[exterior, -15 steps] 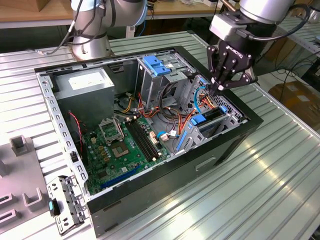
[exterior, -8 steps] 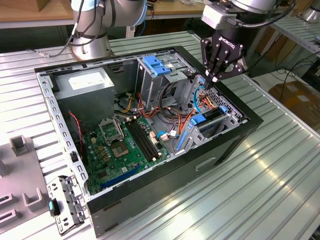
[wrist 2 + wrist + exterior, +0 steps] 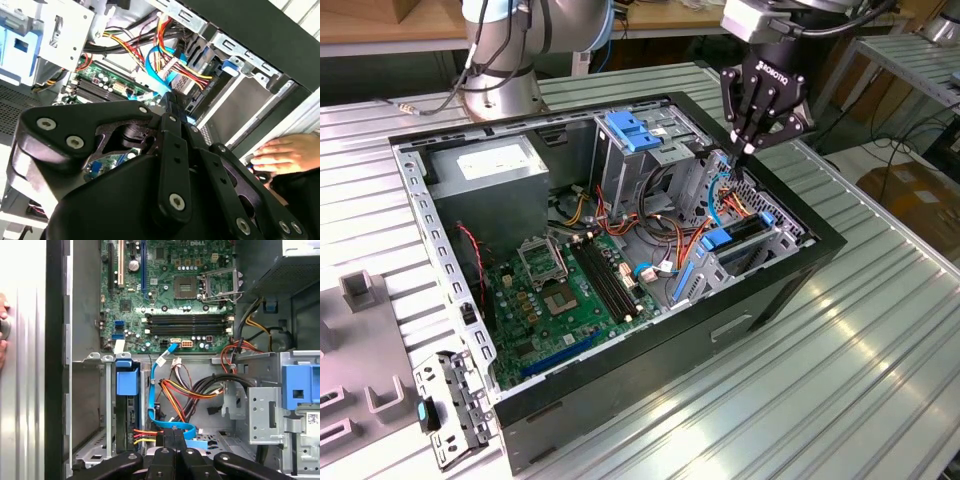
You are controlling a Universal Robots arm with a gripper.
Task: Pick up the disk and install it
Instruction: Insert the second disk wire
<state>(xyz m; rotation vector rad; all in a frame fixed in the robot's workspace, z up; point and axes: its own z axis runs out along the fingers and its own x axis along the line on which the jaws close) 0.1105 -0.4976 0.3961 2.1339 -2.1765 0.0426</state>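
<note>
So in the exterior view the gripper hangs over the open computer case, jaws pinched together into one point. I can't see anything between them, though I can't rule out a cable. The disk sits just below and slightly toward the exterior view's left of those tips, standing on edge in a slot of the grey drive cage. You only get its thin dark edge plus a blue plastic rail end on it, no label showing. The motherboard lies well away from the jaws, further toward the exterior view's left. In the second wrist view the closed fingers run out toward a bundle of red, yellow and blue wires, and a person's hand rests outside the case wall, off to the side of the jaws. In the first wrist view the fingertips are shut tight right at a flat blue cable. The disk is just beside them, a dark upright slab capped with blue, with red and yellow wires reaching it.
</note>
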